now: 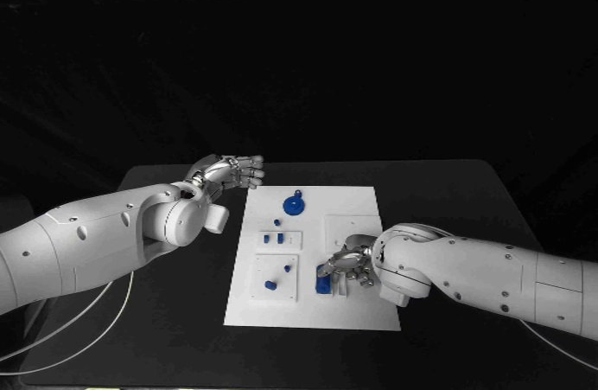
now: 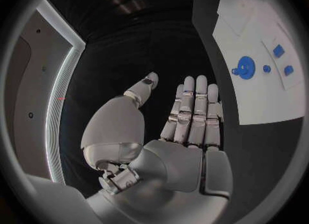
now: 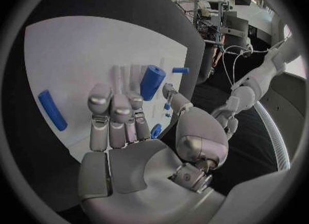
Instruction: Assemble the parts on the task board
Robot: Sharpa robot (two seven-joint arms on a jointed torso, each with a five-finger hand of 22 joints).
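The white task board [image 1: 355, 312] lies mid-table. On its far part lies a blue gear [image 1: 293, 204], which appears as the gear [image 2: 245, 68] in the left wrist view. A blue cylinder [image 1: 324, 284] stands on the near middle, also seen as the cylinder [image 3: 152, 82]. My right hand [image 1: 349, 267] hovers right beside it, fingers [image 3: 113, 112] curled and thumb close to the cylinder, nothing gripped. A blue rod [image 3: 51, 109] lies flat on the board. My left hand [image 1: 231, 172] floats off the board's far left corner, fingers [image 2: 193, 108] straight and holding nothing.
Small blue parts [image 1: 276, 237] sit in the board's left blocks, with others [image 1: 270, 284] nearer me. Black table [image 1: 448, 191] surrounds the board. White cables [image 1: 75, 329] trail on the near left.
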